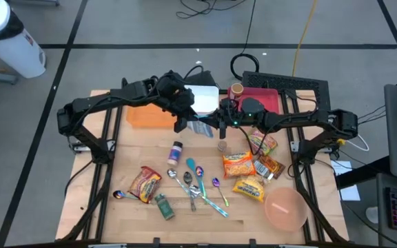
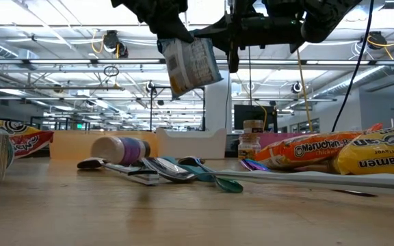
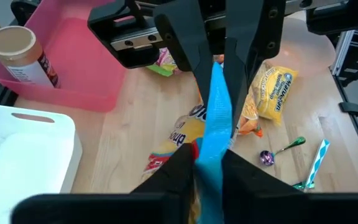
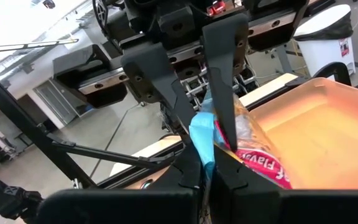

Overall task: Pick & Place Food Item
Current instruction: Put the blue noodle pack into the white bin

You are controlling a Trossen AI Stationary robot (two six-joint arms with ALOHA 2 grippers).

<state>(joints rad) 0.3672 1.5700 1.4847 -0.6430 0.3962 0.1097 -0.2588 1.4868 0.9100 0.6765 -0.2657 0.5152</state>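
Snack packet [image 2: 191,65] held high above the bench [image 1: 129,207], left fingers [image 3: 185,43] closing on its blue edge, right fingers [image 4: 229,106] clamped on the same packet, orange bin [image 1: 150,117] just beside.

Wood table [image 1: 116,220] w/ ramen packs [image 1: 238,164], spoons [image 1: 193,184], pink bowl [image 1: 285,209], orange bin [image 1: 150,117].

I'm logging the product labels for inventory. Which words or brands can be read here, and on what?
"Maruchan": orange ramen packet, low view.
"Ramen": yellow ramen packet, low view.
"Maruchan": yellow packet, left wrist view.
"Flavor" (partly cut off): held packet, right wrist view.
Held packet's back panel, spice jars, cup label: too small or blurred to read.
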